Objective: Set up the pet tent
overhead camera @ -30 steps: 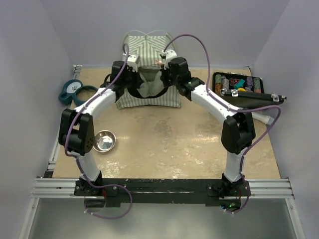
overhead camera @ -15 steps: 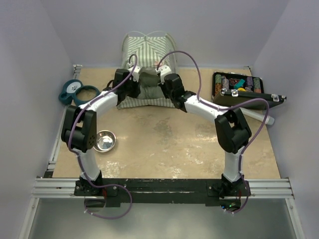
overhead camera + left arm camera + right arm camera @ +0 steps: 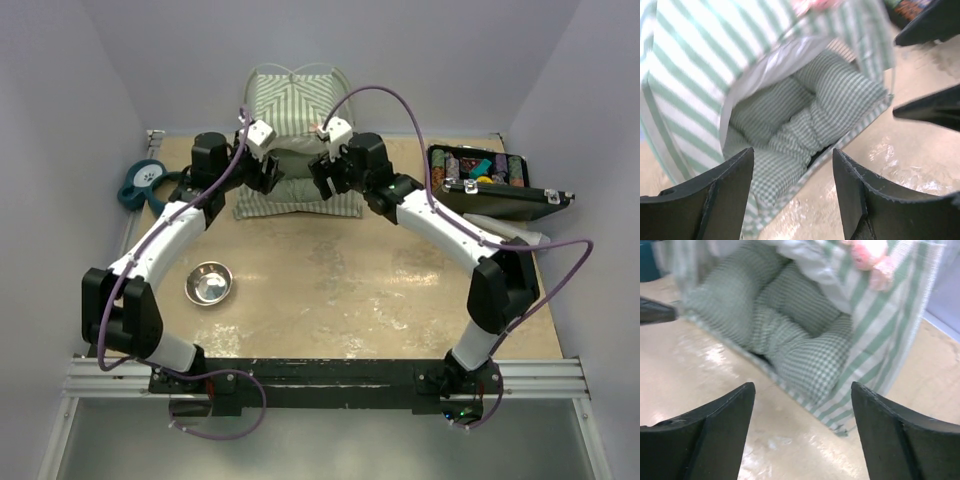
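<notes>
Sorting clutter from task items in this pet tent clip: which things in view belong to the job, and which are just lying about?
Part of the job: pet tent; green checked cushion inside it; left gripper and right gripper, both open, facing its entrance.
Lying about: metal bowl; teal paw-print dish; open black case of colourful items.

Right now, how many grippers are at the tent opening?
2. The left gripper is at the left of the pet tent's front opening, the right gripper at its right. Both are open and hold nothing; neither is hidden.
</notes>
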